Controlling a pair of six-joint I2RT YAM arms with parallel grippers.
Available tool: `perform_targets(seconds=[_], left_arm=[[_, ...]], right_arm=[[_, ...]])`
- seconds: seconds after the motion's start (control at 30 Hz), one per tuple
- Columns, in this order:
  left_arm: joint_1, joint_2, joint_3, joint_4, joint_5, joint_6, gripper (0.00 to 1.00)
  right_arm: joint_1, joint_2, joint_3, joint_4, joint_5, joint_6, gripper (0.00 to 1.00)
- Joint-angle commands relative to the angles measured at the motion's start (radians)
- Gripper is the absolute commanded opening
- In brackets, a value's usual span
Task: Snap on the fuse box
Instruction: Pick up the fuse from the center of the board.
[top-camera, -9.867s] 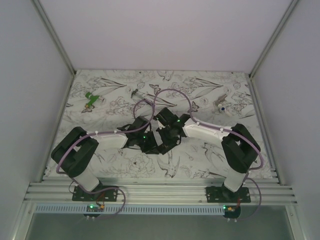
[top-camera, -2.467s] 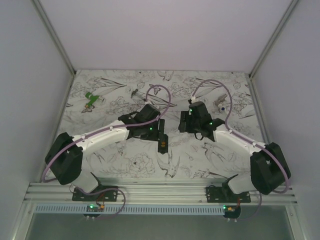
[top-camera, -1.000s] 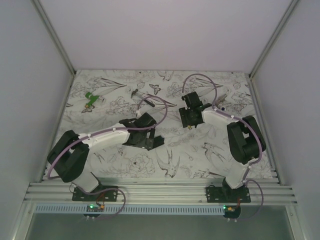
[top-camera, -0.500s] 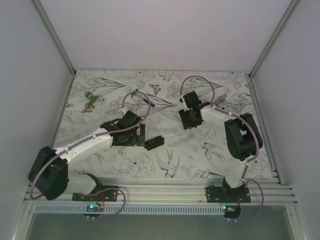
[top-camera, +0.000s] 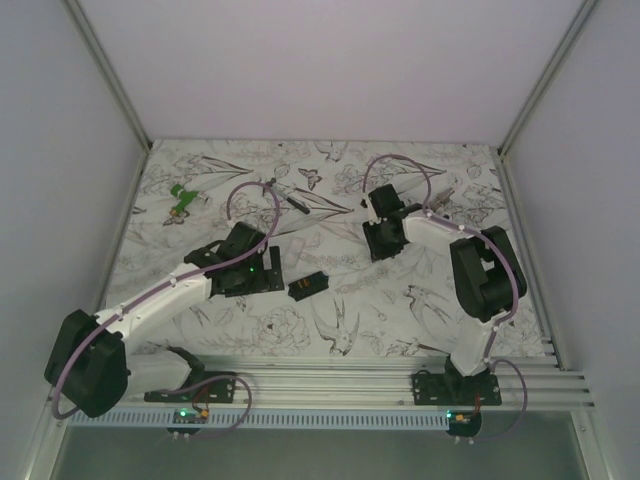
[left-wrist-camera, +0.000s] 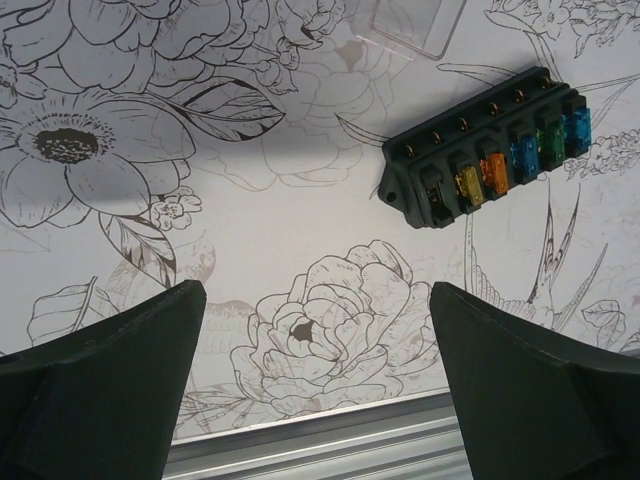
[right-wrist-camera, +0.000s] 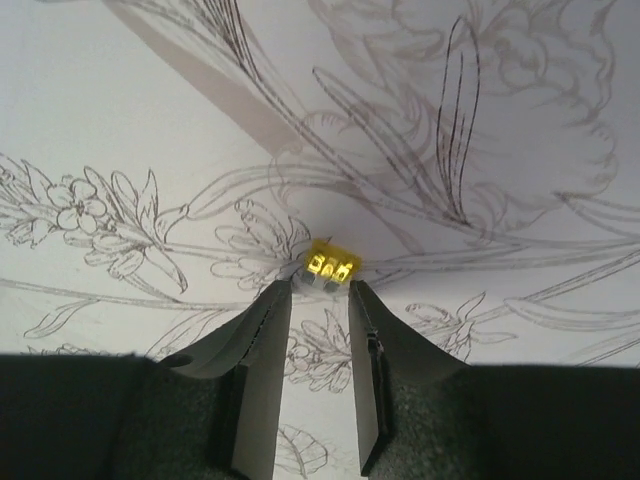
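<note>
The fuse box (left-wrist-camera: 490, 150) is a small black block holding a row of yellow, orange, blue and green fuses. It lies loose on the flowered table (top-camera: 400, 310), near the middle (top-camera: 310, 287). My left gripper (left-wrist-camera: 320, 400) is open and empty, standing just left of the box (top-camera: 258, 272). Further back and to the right, my right gripper (top-camera: 384, 243) points down at the table. Its jaws are narrow with a gap between them (right-wrist-camera: 320, 288), and a small yellow fuse (right-wrist-camera: 331, 267) lies right at their tips; a grip on it does not show.
A clear flat cover (left-wrist-camera: 415, 20) lies on the table beyond the fuse box. A green piece (top-camera: 181, 200) sits at the back left, a thin dark tool (top-camera: 287, 196) at the back middle, and a small pale part (top-camera: 441, 196) at the back right. The metal rail (top-camera: 320, 380) edges the near side.
My left arm has drawn back to the left, leaving the fuse box lying uncovered on the table. My right gripper's jaws have opened a little at the yellow fuse.
</note>
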Motion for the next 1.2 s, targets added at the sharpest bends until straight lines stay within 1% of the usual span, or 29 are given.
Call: perform_targets(seconds=[0.0, 0.1, 0.3, 0.37, 0.43, 0.53, 0.7, 0.77, 0.97, 1.17], left_arm=[[0.01, -0.007, -0.021, 0.008, 0.036, -0.022, 1.0], [0.01, -0.01, -0.026, 0.016, 0.052, -0.029, 1.0], [0.01, -0.038, -0.047, 0.029, 0.074, -0.045, 1.0], [0.01, -0.049, -0.055, 0.03, 0.081, -0.048, 1.0], [0.01, -0.061, -0.062, 0.033, 0.082, -0.047, 1.0], [0.01, -0.073, -0.069, 0.034, 0.078, -0.046, 1.0], [0.01, -0.078, -0.075, 0.036, 0.066, -0.051, 1.0], [0.01, -0.074, -0.077, 0.036, 0.061, -0.051, 1.0], [0.012, -0.045, -0.062, 0.039, 0.065, -0.043, 1.0], [0.012, -0.028, -0.054, 0.041, 0.063, -0.039, 1.0]], right_arm=[[-0.002, -0.042, -0.053, -0.037, -0.04, 0.058, 0.33], [0.014, -0.075, -0.081, -0.036, -0.034, 0.079, 0.31], [0.063, -0.116, -0.108, -0.036, -0.023, 0.118, 0.29], [0.071, -0.125, -0.107, -0.032, 0.003, 0.117, 0.32], [0.067, -0.13, -0.096, -0.027, 0.059, 0.105, 0.34], [0.04, -0.113, -0.051, -0.021, 0.088, 0.106, 0.38], [0.031, -0.092, 0.006, 0.016, 0.109, 0.153, 0.53], [0.031, -0.081, 0.015, 0.028, 0.12, 0.166, 0.56], [0.031, -0.027, 0.037, 0.038, 0.12, 0.171, 0.55], [0.031, 0.001, 0.052, 0.031, 0.085, 0.127, 0.51]])
